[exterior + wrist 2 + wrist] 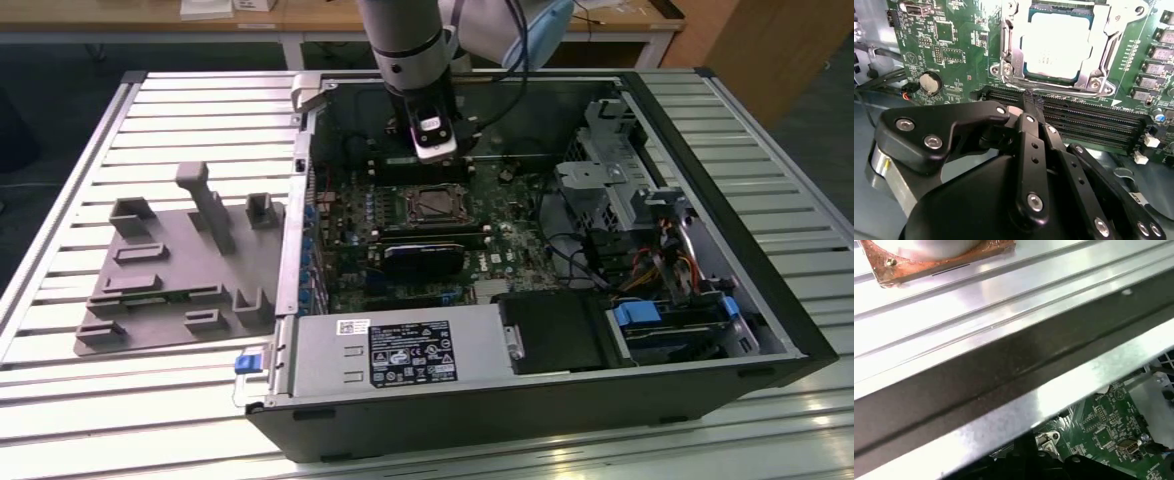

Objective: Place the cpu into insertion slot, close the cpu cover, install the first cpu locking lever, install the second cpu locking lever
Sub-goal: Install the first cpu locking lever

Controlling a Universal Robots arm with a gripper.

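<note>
In the exterior view we see one gripper [430, 150] hanging inside the open computer case [747, 330], just above one insertion slot [435, 205].

In the second wrist view we count one cpu [1056, 44], pale silver-grey, seated in the slot just beyond the gripper's tips [1030, 102], with one cpu cover [1099, 55] framing it. The fingers [1029, 150] sit pressed together, holding nothing.

In the first wrist view we see one ribbed metal table [979, 295].

Ribbed metal worktop [120, 400] carries an open computer case [747, 330] beneath the jaws and a grey moulded fixture tray [167, 300], lying apart from them beside the case.
</note>
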